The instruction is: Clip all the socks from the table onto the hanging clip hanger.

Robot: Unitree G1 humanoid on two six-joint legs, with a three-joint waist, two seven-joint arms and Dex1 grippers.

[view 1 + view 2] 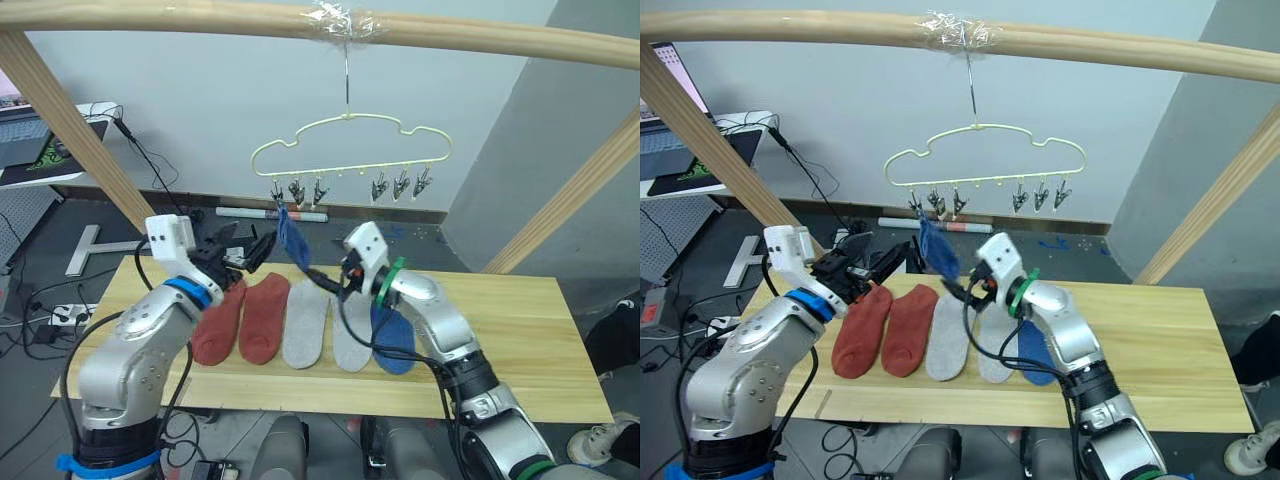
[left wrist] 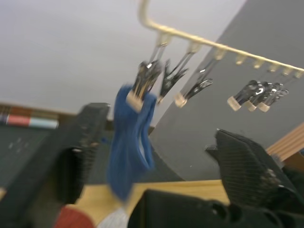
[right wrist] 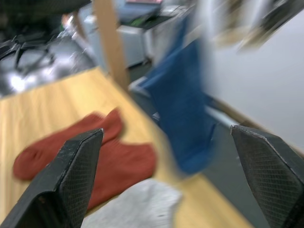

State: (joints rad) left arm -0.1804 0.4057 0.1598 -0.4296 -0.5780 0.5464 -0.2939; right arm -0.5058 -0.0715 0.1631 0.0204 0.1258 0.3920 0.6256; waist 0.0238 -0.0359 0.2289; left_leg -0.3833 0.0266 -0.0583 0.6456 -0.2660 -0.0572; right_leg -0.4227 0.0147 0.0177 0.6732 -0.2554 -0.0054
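A round wooden pole frame [image 1: 200,18] is spanning the scene, with slanted poles running down on both sides. Below it, the wide wooden surface [image 1: 520,340] is carrying five socks laid side by side: two rust-red socks [image 1: 243,318] toward the robot's left, two light grey socks [image 1: 308,325] in the middle, and one blue sock [image 1: 395,340] lying at the right end, partly under the right arm.

The clip hanger [image 1: 350,145] is hanging by its metal hook from the top pole, where clear tape is wrapping the pole. Six small metal clips are dangling in two groups of three from its lower bar. A second blue sock [image 1: 292,238] is hanging from the leftmost clip, drooping down above the back edge of the surface, between the two arms.

The left tool [image 1: 255,252] is sitting just beside the hanging blue sock, and in the left wrist view its fingers [image 2: 71,156] are standing wide apart with the sock between them, not touching it. The right tool [image 1: 335,278] is reaching toward the same sock from the other side; in the right wrist view its fingers [image 3: 78,166] are also spread wide and are holding nothing.

No brand, label or writing is legible on any of these things.
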